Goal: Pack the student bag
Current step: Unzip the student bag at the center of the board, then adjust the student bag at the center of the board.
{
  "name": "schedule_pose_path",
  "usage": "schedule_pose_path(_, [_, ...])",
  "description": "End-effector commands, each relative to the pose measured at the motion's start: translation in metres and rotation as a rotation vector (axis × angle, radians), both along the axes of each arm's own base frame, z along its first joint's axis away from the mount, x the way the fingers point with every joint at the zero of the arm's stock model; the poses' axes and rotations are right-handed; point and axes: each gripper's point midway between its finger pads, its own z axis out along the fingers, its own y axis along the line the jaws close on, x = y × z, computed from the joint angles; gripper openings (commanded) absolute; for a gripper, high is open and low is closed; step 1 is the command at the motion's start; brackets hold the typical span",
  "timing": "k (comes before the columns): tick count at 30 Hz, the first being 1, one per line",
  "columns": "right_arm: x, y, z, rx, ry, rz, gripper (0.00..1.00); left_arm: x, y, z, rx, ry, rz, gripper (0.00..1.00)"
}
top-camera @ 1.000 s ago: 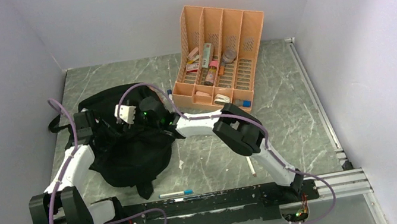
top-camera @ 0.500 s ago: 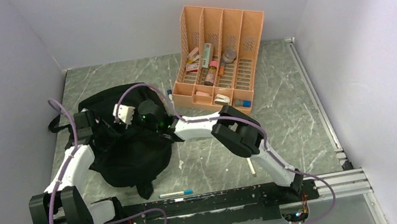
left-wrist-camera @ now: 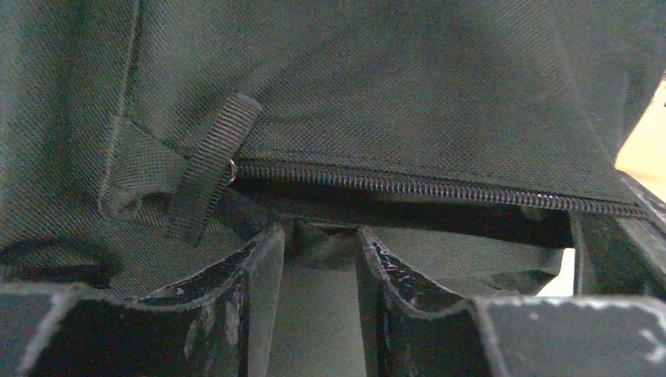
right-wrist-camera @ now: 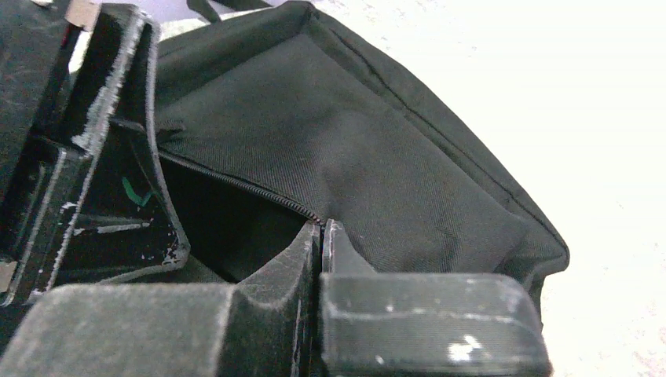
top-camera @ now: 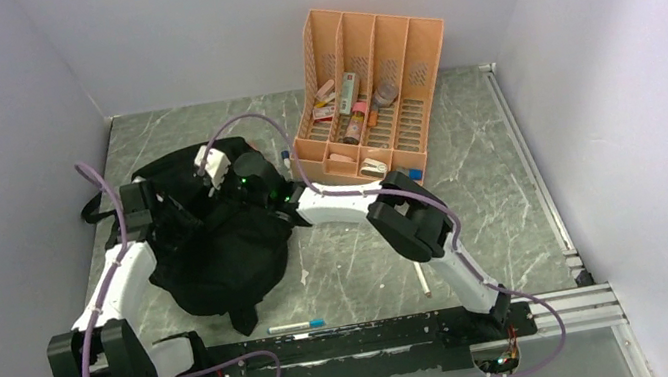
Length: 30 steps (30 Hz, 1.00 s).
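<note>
On the marbled table (top-camera: 491, 184) the black bag (top-camera: 221, 267) lies left of centre, with the orange organizer (top-camera: 369, 51) close beside it at the back. The left gripper (left-wrist-camera: 318, 233) stands half open against the bag, just below its zipper (left-wrist-camera: 440, 188). Grey lining shows between the jaws, but I cannot tell whether they pinch it. The right gripper (right-wrist-camera: 321, 229) is fully closed, its tips at the zipper's end.

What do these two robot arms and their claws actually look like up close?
The left arm and right arm are slim white tubes joined by chunky black blocks, with a thin purple cable looping along each. A small green light glows near the right wrist. The left claw and right claw each have two flat black fingers, scuffed white at the edges.
</note>
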Motion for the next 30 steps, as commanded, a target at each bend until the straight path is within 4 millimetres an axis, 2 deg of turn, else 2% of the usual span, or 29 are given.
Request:
schedule_pose_path(1, [0.006, 0.004, 0.078, 0.189, -0.008, 0.002, 0.0, 0.011, 0.002, 0.033, 0.012, -0.069, 0.003, 0.41])
schedule_pose_path(4, [0.003, 0.004, 0.073, 0.182, 0.005, 0.008, 0.0, 0.018, 0.0, 0.055, -0.006, -0.133, 0.009, 0.34])
schedule_pose_path(10, [-0.001, 0.001, 0.068, 0.171, 0.009, 0.022, 0.0, 0.031, -0.002, 0.099, -0.008, -0.253, -0.008, 0.39])
schedule_pose_path(15, [0.0, 0.0, 0.063, 0.166, 0.026, 0.017, 0.0, 0.036, 0.014, 0.112, 0.132, -0.253, -0.054, 0.42])
schedule_pose_path(21, [-0.002, -0.001, 0.063, 0.159, 0.03, 0.028, 0.0, 0.037, 0.009, 0.099, 0.16, -0.225, -0.15, 0.47])
schedule_pose_path(25, [-0.001, -0.006, 0.064, 0.162, 0.029, 0.025, 0.0, 0.046, 0.006, 0.104, 0.186, -0.271, -0.21, 0.42])
schedule_pose_path(27, [-0.001, -0.006, 0.063, 0.164, 0.044, 0.032, 0.0, 0.052, 0.019, 0.103, 0.249, -0.23, -0.183, 0.43])
schedule_pose_path(30, [-0.001, -0.008, 0.062, 0.157, 0.056, 0.042, 0.0, 0.068, 0.029, 0.119, 0.354, -0.264, -0.222, 0.46])
